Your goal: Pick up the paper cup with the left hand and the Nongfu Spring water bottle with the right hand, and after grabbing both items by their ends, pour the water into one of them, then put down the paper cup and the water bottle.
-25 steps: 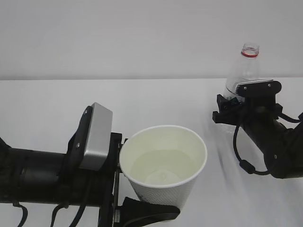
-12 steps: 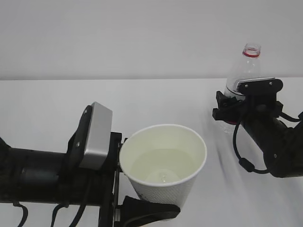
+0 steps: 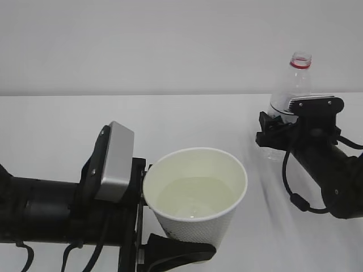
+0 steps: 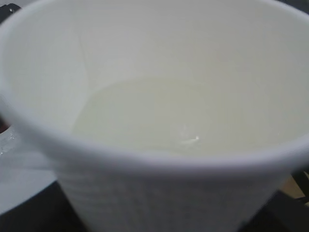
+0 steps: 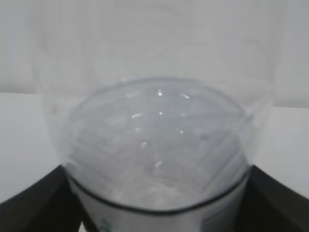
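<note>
**Water's in the cup, bottle's upright: the cup is still to be put down**

The left pincer (image 3: 173, 226) has the paper cup (image 3: 195, 195) between its fingers, gripping it low on the side wall. The cup sits straight ahead of that pincer, long axis vertical, mouth up, and the left wrist view looks right down into it: a shallow pool of water (image 4: 154, 113) covers the bottom. That pincer is spread fairly wide, but only as wide as the cup it's pinching. I can't see the cup's base, but it's hanging well above the counter (image 3: 187, 119).

Over on the other side, the right pincer (image 3: 278, 133) is around the lower body of the Nongfu Spring water bottle (image 3: 292, 85). The bottle stands upright too, open neck with the red ring sticking up well above the pincer. In the right wrist view it fills the frame directly in front, with the dark fingers showing at both lower corners. They stand wide, flanking the bottle; if they're pressing it or just beside it, I can't tell.

My read: the pour is done, so what matters next is bringing the cup straight down. Each pincer has its item right in front and vertical, and the two items are well apart, so the cup shouldn't bump the bottle going down.
</note>
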